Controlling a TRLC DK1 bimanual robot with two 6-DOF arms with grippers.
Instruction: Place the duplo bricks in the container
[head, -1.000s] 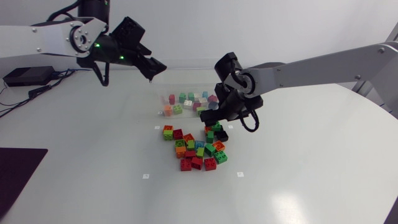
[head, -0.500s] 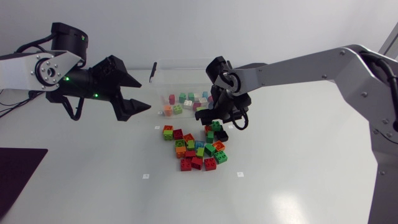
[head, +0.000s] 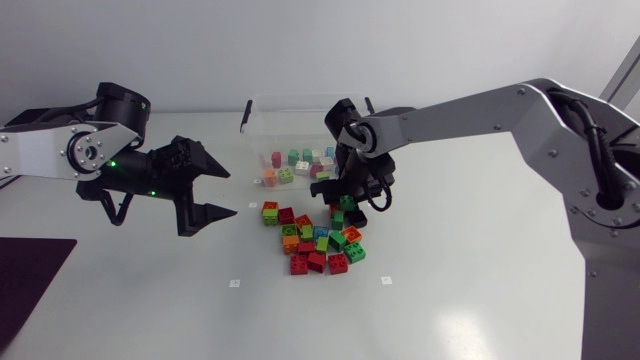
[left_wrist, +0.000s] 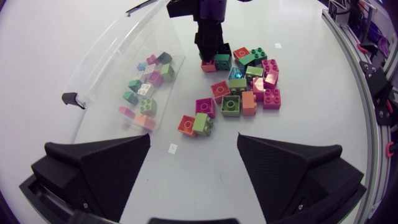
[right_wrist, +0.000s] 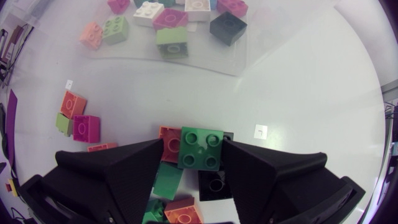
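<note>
My right gripper (right_wrist: 193, 142) is down on the far edge of the heap of loose bricks (head: 315, 240), on the side nearest the container (head: 290, 125). Its fingers (right_wrist: 112, 174) stand narrowly apart with a green brick (right_wrist: 202, 148) between them. The finger on one side lies against the brick. A strip of an orange brick (right_wrist: 169, 143) shows past the other, so I think that side is not quite touching, though the wrist view is too close to be sure.

The green brick is a square two-by-two, so neither side is the longer. Its four studs face straight up at my wrist camera, and its edges run nearly square to my fingers. A black brick (right_wrist: 214, 180) lies just beside it, under my wrist.

The heap sits on the desk (head: 480, 280), just in front of the container's near wall. The container is clear, with its long axis running across the desk from my left to my right. A scatter of pastel bricks (head: 300, 162) lies on its floor, some studs up, others tipped or upside down.

My left gripper (left_wrist: 194, 142) hovers above the desk, well apart from the heap on my left. Its fingers (left_wrist: 99, 168) are spread wide, hold nothing, and point toward the heap.
</note>
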